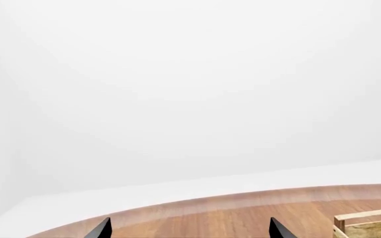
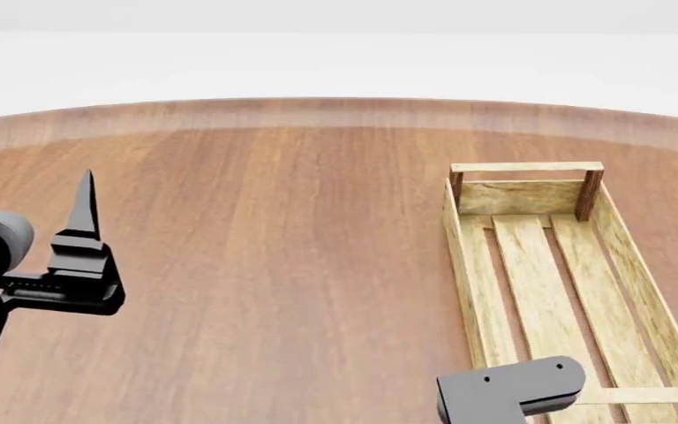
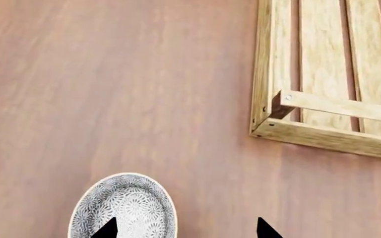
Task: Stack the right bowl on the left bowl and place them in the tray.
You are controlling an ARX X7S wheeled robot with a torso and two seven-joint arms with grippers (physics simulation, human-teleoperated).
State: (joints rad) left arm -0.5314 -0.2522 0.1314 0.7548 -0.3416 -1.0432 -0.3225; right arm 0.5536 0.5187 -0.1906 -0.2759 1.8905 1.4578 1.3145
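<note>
One grey-patterned bowl [image 3: 123,206] lies on the wooden table in the right wrist view; which of the two bowls it is I cannot tell. My right gripper [image 3: 186,230] hovers open above it, one fingertip [image 3: 107,229] over the bowl's inside, the other over bare table. The tray [image 3: 323,136] lies beyond, its near corner a short way off. The head view shows the tray [image 2: 466,265] at right with nothing in it and no bowl at all. My left gripper [image 1: 190,229] is open with nothing between its fingers, and looks towards the table's far edge.
The round wooden table [image 2: 280,221] ends in a curved far edge, white floor beyond. A tray corner [image 1: 369,224] shows in the left wrist view. The left gripper [image 2: 80,238] stands at the head view's left, a grey link of the right arm [image 2: 510,387] at its bottom.
</note>
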